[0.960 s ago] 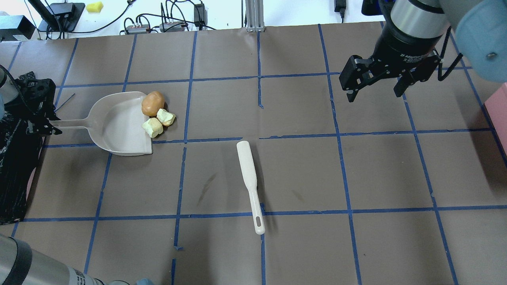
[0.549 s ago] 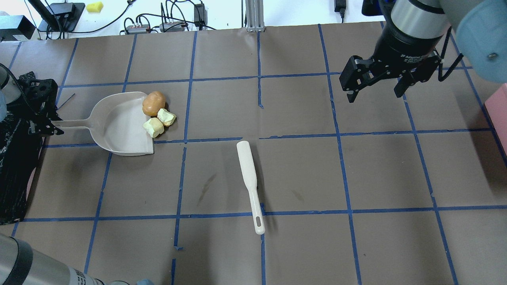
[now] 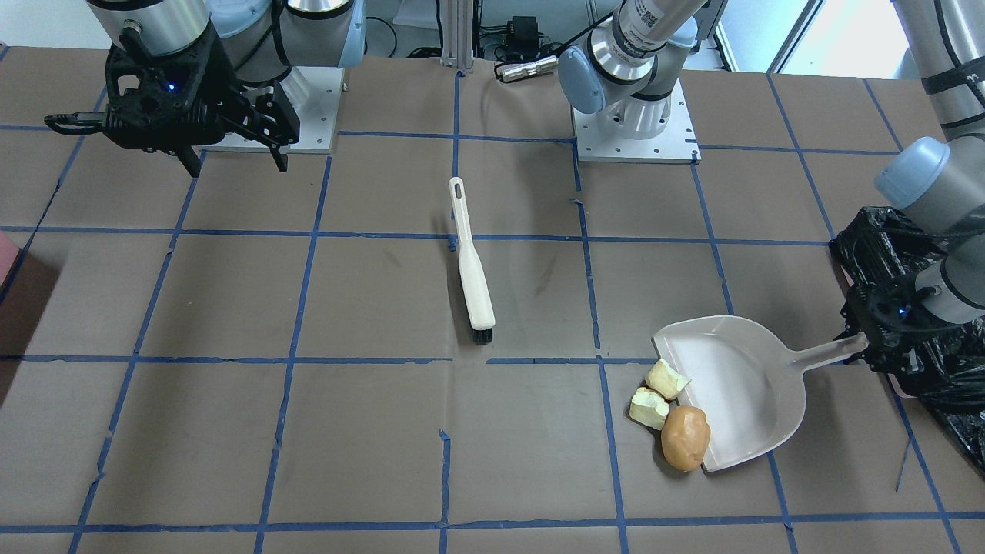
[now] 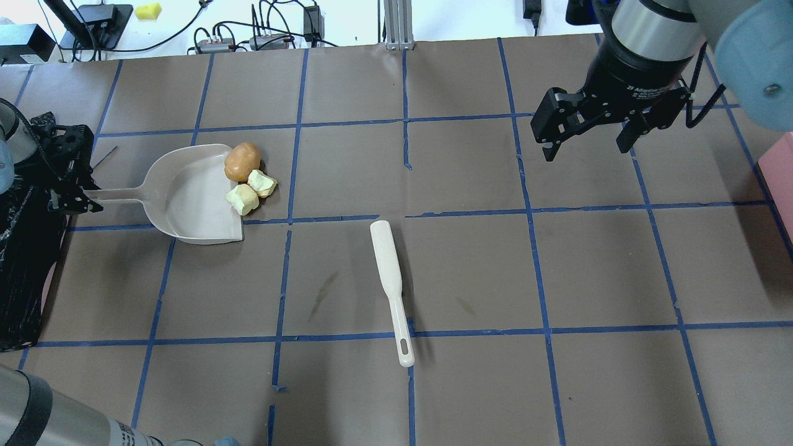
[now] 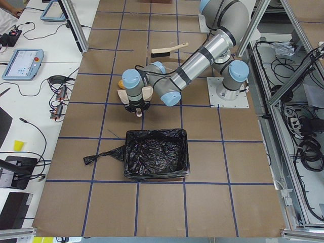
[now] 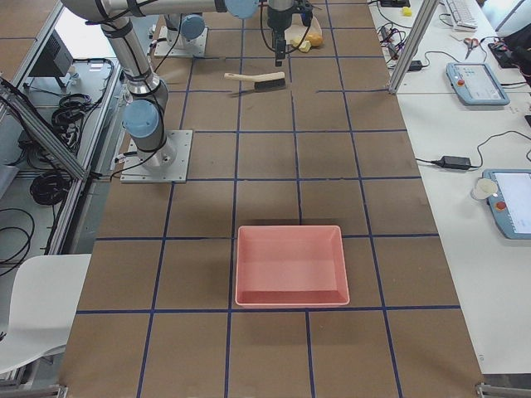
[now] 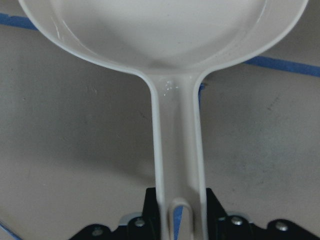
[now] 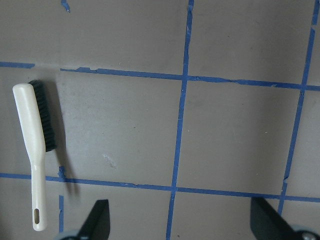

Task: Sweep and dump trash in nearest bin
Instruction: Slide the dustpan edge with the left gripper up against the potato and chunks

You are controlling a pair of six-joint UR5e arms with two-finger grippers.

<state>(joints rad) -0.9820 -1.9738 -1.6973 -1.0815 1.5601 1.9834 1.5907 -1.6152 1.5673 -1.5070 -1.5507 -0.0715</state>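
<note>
Taped table: left gripper clamps dustpan handle; trash at lip, unswept, undumped; brush idle; right gripper spread, empty.

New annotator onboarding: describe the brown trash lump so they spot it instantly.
Start at the black-lined bin, then the grey dustpan beside it. Of three items at its open lip, it's the round orange-brown lump, not the two pale jagged chunks.

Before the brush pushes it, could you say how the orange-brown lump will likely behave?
The orange-brown lump looks smooth and rounded, so it may roll rather than slide. It sits at the lip end of the dustpan, so a skewed push might miss the pan.
</note>
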